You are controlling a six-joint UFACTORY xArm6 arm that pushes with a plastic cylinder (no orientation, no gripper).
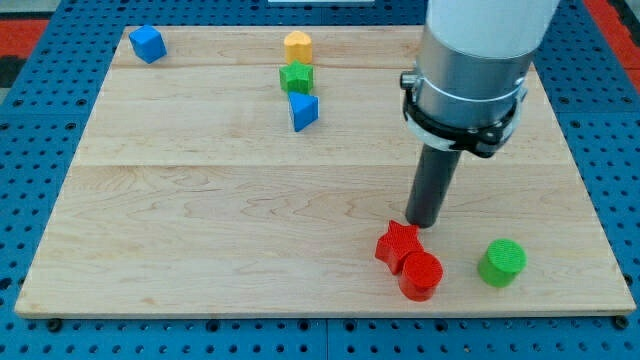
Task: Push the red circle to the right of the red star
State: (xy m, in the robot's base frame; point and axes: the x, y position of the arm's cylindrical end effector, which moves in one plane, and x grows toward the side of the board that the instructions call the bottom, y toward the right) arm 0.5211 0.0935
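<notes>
Lab bench: wooden board [200,200] on blue perforated table [40,100].

A wooden surface [200,200] carries a green star [296,77] near its top edge. Touching that star, an orange block [297,45] sits above and a blue block [304,110] below. Another blue block [147,44] lies well to its left, a green cylinder [501,262] far toward the bottom right.

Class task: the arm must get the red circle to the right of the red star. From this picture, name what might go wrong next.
1. The red circle touches the red star, so a push may drag both along.
2. My tip sits just above the star's right side, nearer the star than the circle; it may shift the star instead.
3. The green cylinder lies to the view's right of the circle, which may bump it.
</notes>
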